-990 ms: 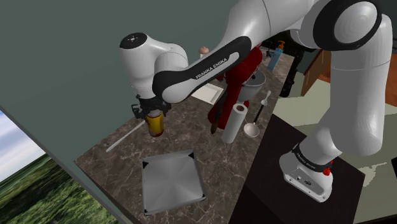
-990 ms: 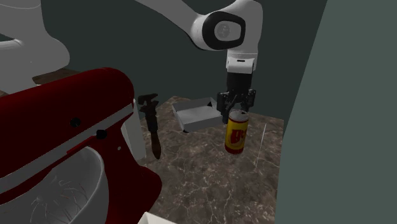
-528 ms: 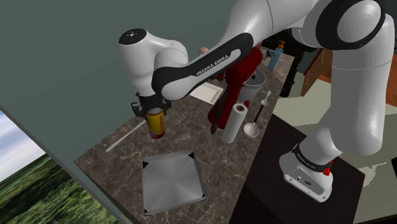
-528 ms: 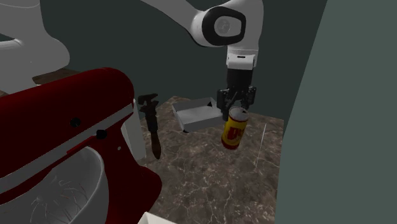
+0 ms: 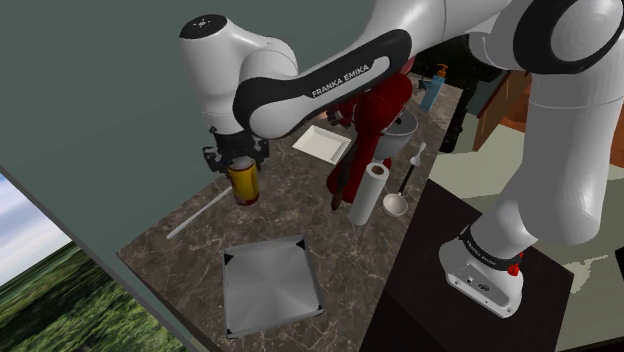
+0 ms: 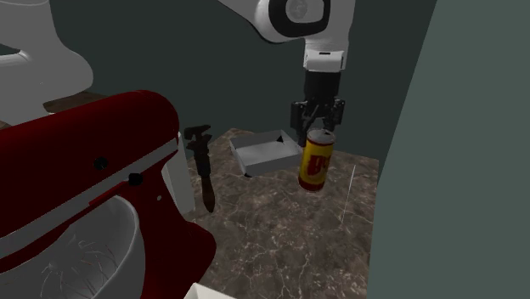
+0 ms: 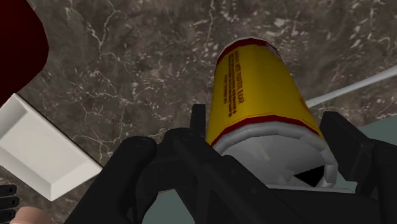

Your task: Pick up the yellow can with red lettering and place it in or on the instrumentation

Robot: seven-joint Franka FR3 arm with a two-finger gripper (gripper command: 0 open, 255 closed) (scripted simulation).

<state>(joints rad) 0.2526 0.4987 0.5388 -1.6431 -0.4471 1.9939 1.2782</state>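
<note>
Carry step: hand [image 5: 238,164] clasps the can [image 5: 244,186] clear of the counter [image 5: 300,212]; next, probably swing over the grey tray [image 5: 270,286] and lower.

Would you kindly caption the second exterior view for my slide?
Tool grips yellow can above dark counter, near white tray.

The black two-finger gripper [image 5: 237,165] has raised the yellow cylindrical can with red lettering [image 5: 243,185] slightly higher above the dark marble counter [image 5: 300,205].
</note>
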